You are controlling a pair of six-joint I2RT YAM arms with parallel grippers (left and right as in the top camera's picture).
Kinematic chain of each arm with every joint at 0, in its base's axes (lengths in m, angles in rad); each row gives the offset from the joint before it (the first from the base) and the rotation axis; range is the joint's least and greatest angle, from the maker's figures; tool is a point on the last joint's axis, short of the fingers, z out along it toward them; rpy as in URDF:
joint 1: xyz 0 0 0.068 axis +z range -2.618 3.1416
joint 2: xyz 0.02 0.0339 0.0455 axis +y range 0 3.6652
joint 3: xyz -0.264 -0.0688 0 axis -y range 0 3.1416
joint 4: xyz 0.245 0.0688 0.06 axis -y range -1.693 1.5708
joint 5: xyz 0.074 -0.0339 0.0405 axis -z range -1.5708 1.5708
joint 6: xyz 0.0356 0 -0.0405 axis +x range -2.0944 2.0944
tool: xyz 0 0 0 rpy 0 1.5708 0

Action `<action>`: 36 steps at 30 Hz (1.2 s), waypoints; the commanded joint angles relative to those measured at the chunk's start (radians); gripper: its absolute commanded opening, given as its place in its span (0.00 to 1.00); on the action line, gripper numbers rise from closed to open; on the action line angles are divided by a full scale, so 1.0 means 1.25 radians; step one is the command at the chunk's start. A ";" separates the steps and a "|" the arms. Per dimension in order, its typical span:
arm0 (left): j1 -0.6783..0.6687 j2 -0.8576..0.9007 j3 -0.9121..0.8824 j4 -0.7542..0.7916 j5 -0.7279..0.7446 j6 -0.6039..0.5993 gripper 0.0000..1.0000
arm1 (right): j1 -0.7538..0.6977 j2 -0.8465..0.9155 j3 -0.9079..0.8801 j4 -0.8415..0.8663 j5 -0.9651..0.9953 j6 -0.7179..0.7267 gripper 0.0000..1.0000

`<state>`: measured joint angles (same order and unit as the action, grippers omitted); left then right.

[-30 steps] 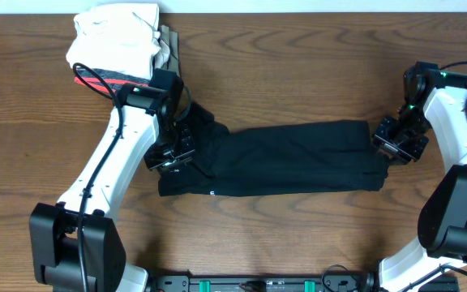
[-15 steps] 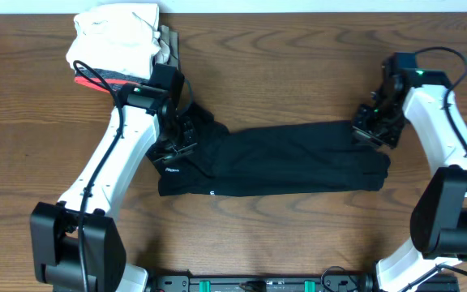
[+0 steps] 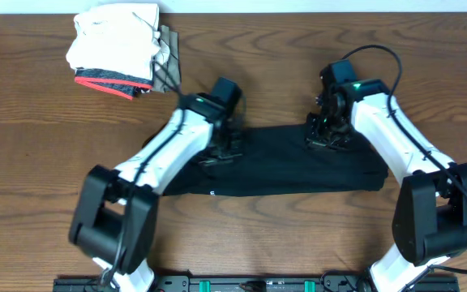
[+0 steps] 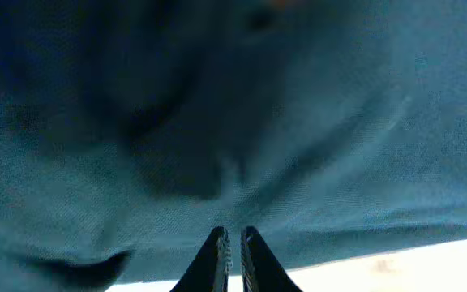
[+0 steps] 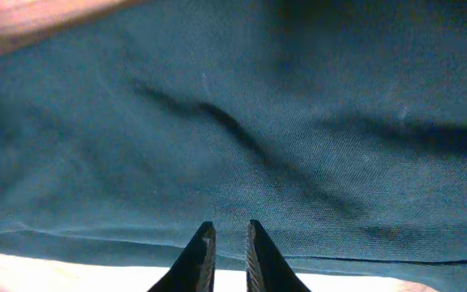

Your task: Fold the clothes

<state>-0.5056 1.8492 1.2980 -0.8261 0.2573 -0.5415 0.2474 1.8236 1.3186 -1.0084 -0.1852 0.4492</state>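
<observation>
- Since the earlier frame both arms have swung in from the shirt's ends toward its middle. The left fingers (image 3: 224,150) have come from the far-left corner, and the right fingers (image 3: 327,136) from the far-right corner. The two are now much nearer each other.
- The shirt (image 3: 298,170) lies as a long black strip across the middle of the worktop (image 3: 39,162). Its near edge is flat, and its small white mark shows near the left end.
- The left fingers are pressed together. The left wrist view is filled with cloth right at their tips, but they appear to be empty, above the shirt.
- The right fingers stand close together with only a narrow slit between them, and cloth lies spread below the tips. They too look to be empty.
- The step in hand seems to be moving the empty fingers inward over the strip.
- To do it well:
  - Keep both hands clear of the cloth, so that neither end slips or twists.
  - Travel along the strip's length, not across it.

  - Stop the arms short of meeting over the middle.
- The stack (image 3: 112,49) of folded garments sits at the far left, well apart from this.
</observation>
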 commanded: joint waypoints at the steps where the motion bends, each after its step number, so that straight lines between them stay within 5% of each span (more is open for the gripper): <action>1: -0.012 0.038 -0.005 0.021 0.000 0.008 0.09 | 0.004 -0.016 -0.008 0.002 0.046 0.029 0.14; 21: 0.008 0.137 -0.005 -0.012 -0.011 0.005 0.10 | 0.005 -0.016 -0.158 0.057 0.002 0.124 0.08; 36: 0.124 0.137 -0.005 -0.138 -0.078 0.041 0.14 | -0.073 -0.016 -0.180 0.051 0.046 0.089 0.15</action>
<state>-0.3794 2.0018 1.2980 -0.9913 0.2039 -0.5220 0.1719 1.8236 1.1080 -0.9421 -0.1455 0.5835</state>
